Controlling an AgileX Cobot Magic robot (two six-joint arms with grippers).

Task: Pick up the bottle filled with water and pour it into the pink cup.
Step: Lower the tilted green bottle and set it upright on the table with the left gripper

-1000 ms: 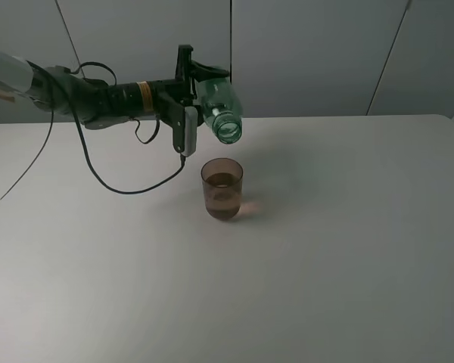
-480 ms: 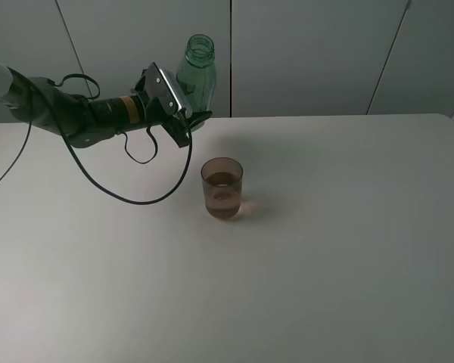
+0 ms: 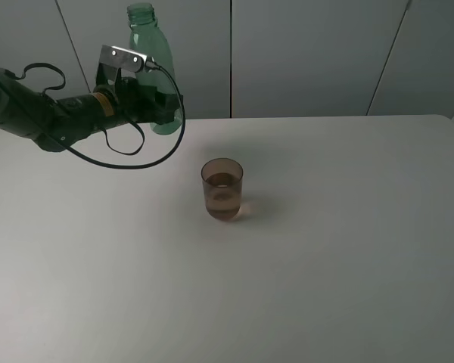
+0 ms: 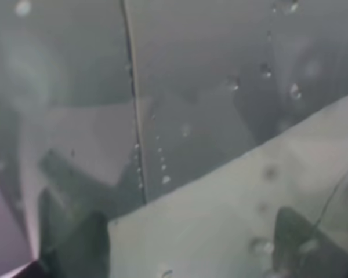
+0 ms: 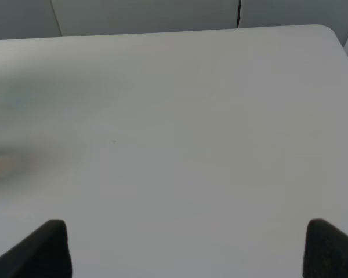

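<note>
Bottle (image 3: 154,41): green, capless, upright, held off the table (image 3: 348,249), behind and to the left of the cup (image 3: 222,189), well apart from it. Droplets cling to its wall. Left gripper (image 3: 147,94): pinching the bottle's lower body. Cup: holds some liquid. Right gripper (image 5: 188,249): spread, empty. Step, as judged: set the bottle down. Hold it vertical, lower it clear of the cup, release once the base sits flat. Labels, writing: none legible.

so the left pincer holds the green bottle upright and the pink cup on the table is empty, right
Not quite. The pink cup is not empty: the exterior high view shows liquid in it. The rest holds: the left pincer holds the green bottle upright, neck up.
</note>
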